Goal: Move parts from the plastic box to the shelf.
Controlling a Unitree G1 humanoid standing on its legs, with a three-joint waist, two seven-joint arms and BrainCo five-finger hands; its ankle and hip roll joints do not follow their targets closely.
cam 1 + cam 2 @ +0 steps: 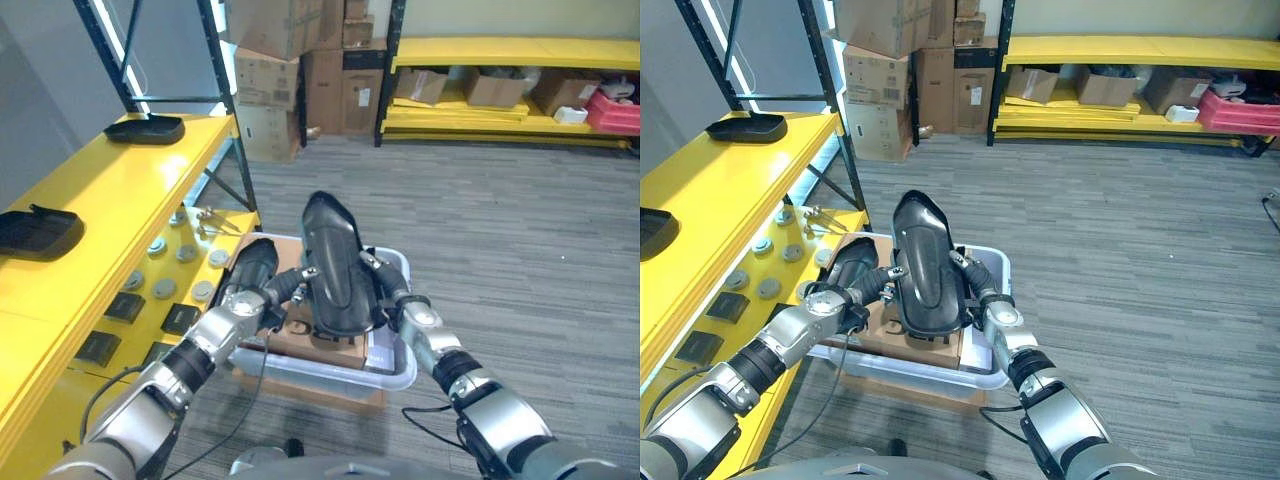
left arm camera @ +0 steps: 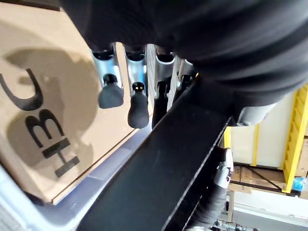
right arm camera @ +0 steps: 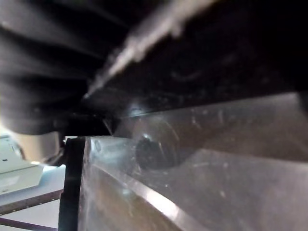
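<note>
Fingers (image 2: 137, 103) of the left hand (image 1: 262, 290) are seen in its wrist view extended fairly straight, their dark tips laid against the edge of a long black moulded part (image 1: 333, 270); no curl round it is visible. The part is held upright at the centre of the head views, above a translucent plastic box (image 1: 392, 375), and is flanked on its other side by the right hand (image 1: 385, 285). Whether the right hand's fingers are open or closed cannot be told, as they are hidden behind the part and the right wrist view is too close to be read. A brown cardboard box (image 1: 320, 345) with black lettering is seen inside the plastic box, below the part. A yellow shelf (image 1: 120, 190) runs along the left of the frame; two other black parts are laid on its top level, one (image 1: 145, 128) at upper left and one (image 1: 38, 232) at the left edge. Small round discs (image 1: 165, 288) and dark square pieces (image 1: 125, 306) are laid on its lower level. Stacked cardboard cartons (image 1: 290, 70) are seen at top centre, and a second yellow rack (image 1: 520, 90) at upper right.
</note>
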